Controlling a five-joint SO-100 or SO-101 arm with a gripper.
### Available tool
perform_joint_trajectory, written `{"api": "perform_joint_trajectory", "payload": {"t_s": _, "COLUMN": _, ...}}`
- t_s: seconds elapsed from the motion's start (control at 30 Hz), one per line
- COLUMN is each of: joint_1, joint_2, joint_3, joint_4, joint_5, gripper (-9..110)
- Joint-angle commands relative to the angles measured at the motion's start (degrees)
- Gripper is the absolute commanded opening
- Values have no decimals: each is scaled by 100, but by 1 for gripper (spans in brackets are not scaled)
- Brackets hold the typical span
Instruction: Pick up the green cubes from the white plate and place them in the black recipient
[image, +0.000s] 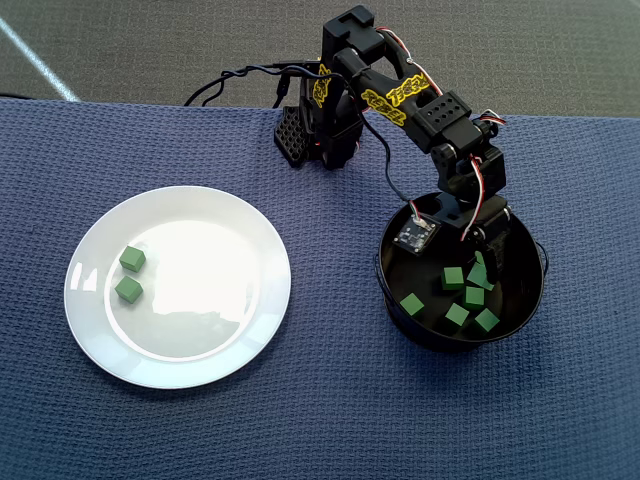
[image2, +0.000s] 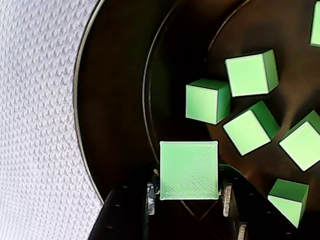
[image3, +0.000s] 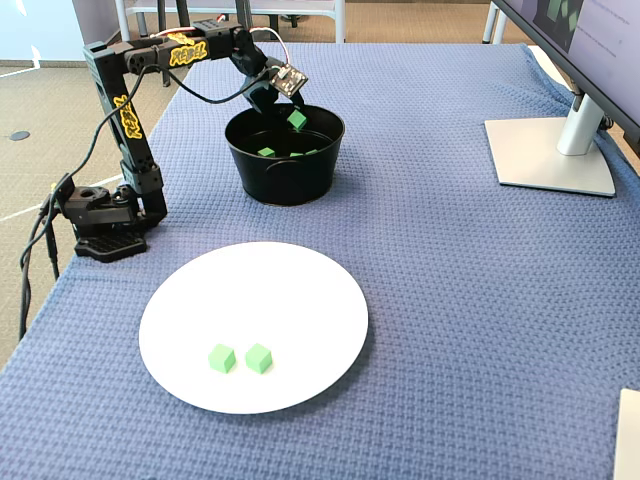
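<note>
Gripper (image2: 189, 192) jaws clamp 1 green cube (image2: 189, 170) above the black recipient (image2: 115, 100).

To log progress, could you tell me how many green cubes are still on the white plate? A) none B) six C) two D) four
C: two green cubes lie side by side on the white plate; the others are in the black recipient or held by the gripper.

The pot (image: 395, 300) walls ring the pincer (image2: 189, 192); open above. Blue surface (image: 340, 400) between pot and plate (image: 90, 330) lies bare; a monitor stand (image3: 550, 155) sits far off
</note>
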Motion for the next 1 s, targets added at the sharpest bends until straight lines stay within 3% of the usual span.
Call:
{"api": "perform_joint_trajectory", "payload": {"t_s": 0.0, "joint_1": -105, "joint_2": 114, "joint_3": -422, "joint_4": 281, "joint_5": -62, "gripper": 32}}
{"api": "perform_joint_trajectory", "payload": {"t_s": 0.1, "joint_1": 79, "joint_2": 422, "joint_3": -325, "joint_4": 343, "joint_5": -97, "gripper": 39}}
{"api": "perform_joint_trajectory", "payload": {"t_s": 0.27, "joint_1": 879, "joint_2": 949, "joint_3": -967, "joint_4": 1134, "joint_5": -606, "gripper": 38}}
{"api": "perform_joint_trajectory", "payload": {"t_s": 0.47, "joint_1": 3349, "joint_2": 1213, "joint_3": -1556, "joint_4": 1600, "joint_5": -2109, "gripper": 31}}
{"api": "perform_joint_trajectory", "payload": {"t_s": 0.67, "joint_1": 5590, "joint_2": 1037, "joint_3": -1037, "joint_4": 958, "joint_5": -3375, "gripper": 23}}
{"api": "perform_joint_trajectory", "payload": {"t_s": 0.77, "joint_1": 6231, "joint_2": 923, "joint_3": -800, "joint_4": 826, "joint_5": -3480, "gripper": 19}}
{"api": "perform_joint_trajectory", "payload": {"t_s": 0.97, "joint_1": 6688, "joint_2": 1160, "joint_3": 44, "joint_4": 1169, "joint_5": -2742, "gripper": 12}}
